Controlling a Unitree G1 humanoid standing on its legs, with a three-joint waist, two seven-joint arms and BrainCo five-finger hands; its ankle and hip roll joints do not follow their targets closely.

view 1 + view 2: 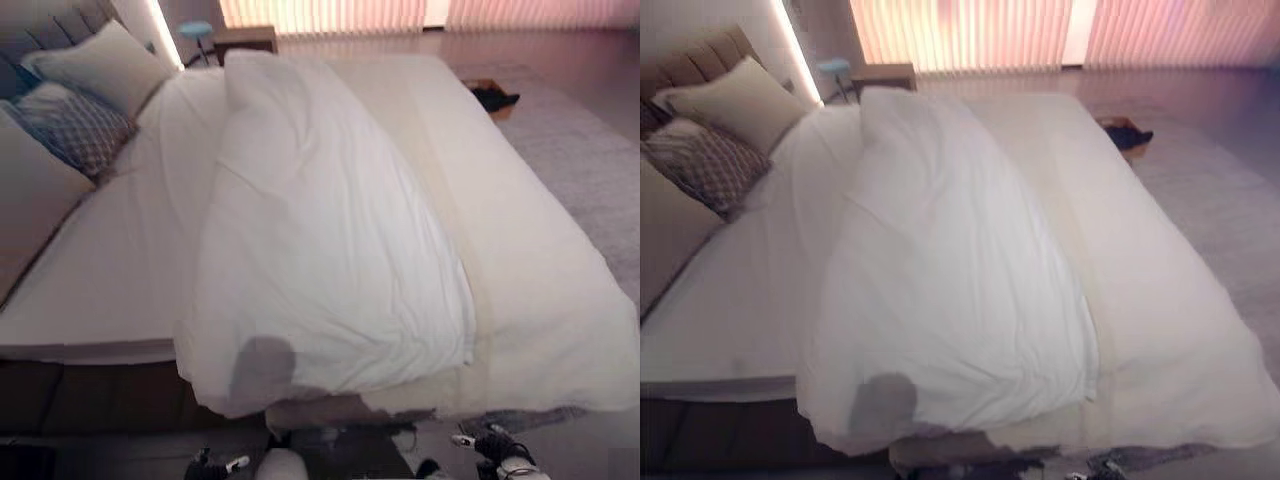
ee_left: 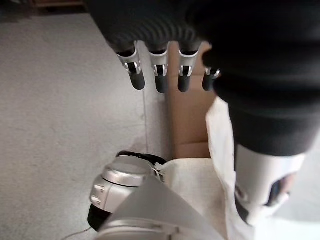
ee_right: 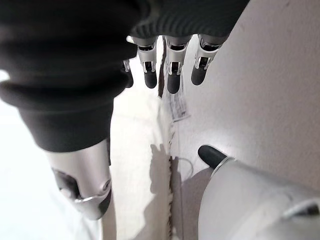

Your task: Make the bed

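Duvet (image 1: pixel 320 250): white, bunched in a long heap down the frame centre, its near end draped over the mattress edge at lower centre.
Bed (image 1: pixel 90 300): bare sheet exposed at left; pillows (image 1: pixel 95 65) at upper left.
Handling: judged soft, light, bulky, prone to slide; best gripped at the near hem corners.
Left hand (image 2: pixel 160 75): fingers relaxed, empty, over floor.
Right hand (image 3: pixel 172 75): fingers released, holding nothing, beside the hanging bedding.
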